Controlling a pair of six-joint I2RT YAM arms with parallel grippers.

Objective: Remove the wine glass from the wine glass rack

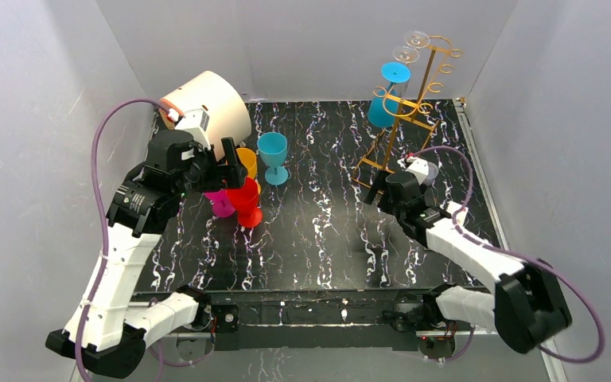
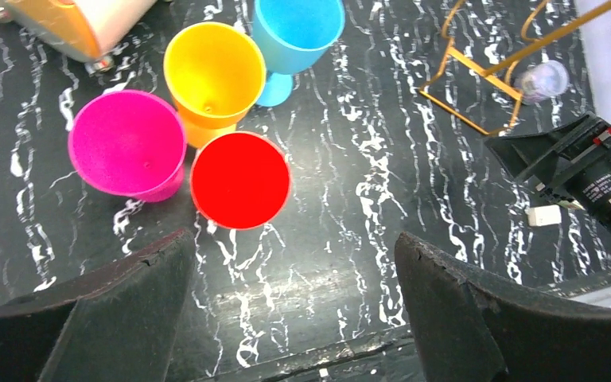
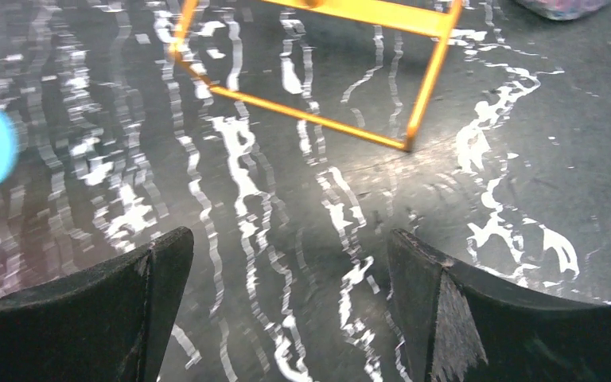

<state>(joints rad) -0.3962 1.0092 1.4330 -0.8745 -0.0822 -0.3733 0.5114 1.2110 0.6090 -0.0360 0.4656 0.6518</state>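
Note:
The gold wire wine glass rack [image 1: 416, 111] stands at the back right. A blue wine glass [image 1: 385, 95] hangs upside down on it, and two clear wine glasses [image 1: 411, 44] hang from its top hooks. My right gripper [image 1: 380, 189] is open and empty, low over the table just in front of the rack's rectangular base [image 3: 310, 118]. My left gripper [image 1: 227, 163] is open and empty at the left, above a group of plastic glasses. The right wrist view shows the open fingers [image 3: 143, 286] with only table between them.
Pink [image 2: 127, 143], yellow [image 2: 215, 72], blue [image 2: 298, 32] and red [image 2: 240, 180] plastic glasses stand grouped at the left. A cream cylinder [image 1: 211, 107] lies at the back left. A small clear object [image 2: 542, 79] lies by the rack base. White walls enclose the table.

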